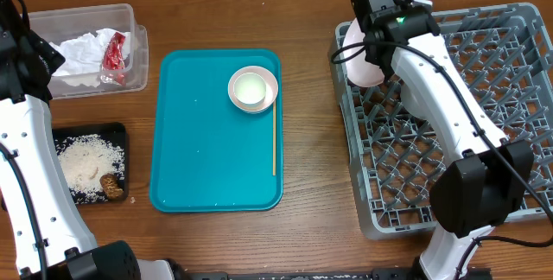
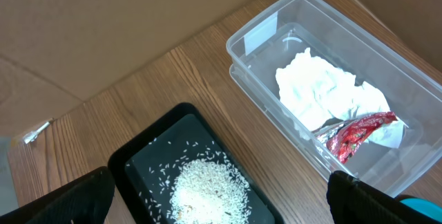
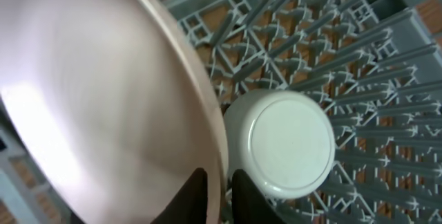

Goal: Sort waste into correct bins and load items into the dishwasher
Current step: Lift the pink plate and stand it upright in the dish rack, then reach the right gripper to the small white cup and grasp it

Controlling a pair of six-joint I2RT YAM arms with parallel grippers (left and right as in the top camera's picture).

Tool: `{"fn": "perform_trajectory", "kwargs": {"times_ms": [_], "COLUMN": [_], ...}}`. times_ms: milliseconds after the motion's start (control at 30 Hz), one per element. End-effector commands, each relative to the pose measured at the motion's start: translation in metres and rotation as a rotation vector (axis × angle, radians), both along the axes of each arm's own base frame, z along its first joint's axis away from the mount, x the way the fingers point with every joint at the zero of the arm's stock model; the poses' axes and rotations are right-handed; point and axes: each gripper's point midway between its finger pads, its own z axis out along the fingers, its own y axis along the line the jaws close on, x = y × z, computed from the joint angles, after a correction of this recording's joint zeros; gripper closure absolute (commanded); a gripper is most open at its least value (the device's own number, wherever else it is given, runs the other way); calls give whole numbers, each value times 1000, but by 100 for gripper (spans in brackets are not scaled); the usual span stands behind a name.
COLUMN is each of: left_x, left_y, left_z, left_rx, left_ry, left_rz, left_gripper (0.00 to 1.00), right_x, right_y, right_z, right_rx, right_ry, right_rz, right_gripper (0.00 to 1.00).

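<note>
My right gripper [image 3: 215, 189] is shut on the rim of the pale pink plate [image 3: 103, 92] and holds it on edge at the far left corner of the grey dish rack [image 1: 518, 47]. The plate also shows in the overhead view [image 1: 361, 64]. A light grey bowl [image 3: 290, 144] lies upside down in the rack beside the plate. The pink bowl [image 1: 252, 88] with a small white cup inside it and the wooden stick [image 1: 275, 137] lie on the teal tray [image 1: 199, 159]. My left gripper [image 2: 217, 189] is open and empty above the black tray [image 2: 145, 155].
The clear tub [image 1: 130, 16] at the far left holds the white napkin [image 2: 324, 92] and the red wrapper [image 2: 356, 134]. The black tray [image 1: 86, 131] holds rice crumbs [image 1: 86, 166] and a brown lump [image 1: 111, 185]. The right arm stretches over the rack.
</note>
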Motion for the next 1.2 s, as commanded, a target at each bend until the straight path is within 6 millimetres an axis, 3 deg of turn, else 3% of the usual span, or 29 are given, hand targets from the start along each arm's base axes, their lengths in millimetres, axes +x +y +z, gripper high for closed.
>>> {"fn": "perform_trajectory", "kwargs": {"times_ms": [0,367,533,633,700,733,767,833,867,1067,1167], "left_x": [0,0,0,0,0,0,0,0,0,0,0], "left_y": [1,1,1,1,1,1,1,1,1,1,1], "left_z": [-2,-2,-2,-2,-2,-2,-2,-2,-2,-2,-2], "left_rx": [-8,-7,-8,-8,-8,-7,-8,-8,-7,-7,-8], "left_ry": [-2,-2,-2,-2,-2,-2,-2,-2,-2,-2,-2], "left_rz": [8,9,8,8,8,9,8,8,9,9,8], "left_gripper": [0,0,0,0,0,0,0,0,0,0,0], "right_x": [-2,-8,-14,-24,-36,-50,-60,-72,-77,-100,-102], "right_y": [16,63,79,114,151,181,196,209,214,240,257], "right_z": [6,85,94,92,98,107,111,107,102,37,12], "right_rx": [68,328,428,585,733,832,874,872,850,652,615], "right_ry": [-6,-168,-171,-101,-47,-15,4,37,55,152,134], "right_rz": [34,158,207,340,531,714,788,817,820,733,741], "right_gripper": [84,86,83,81,81,68,50,32,29,30,31]}}
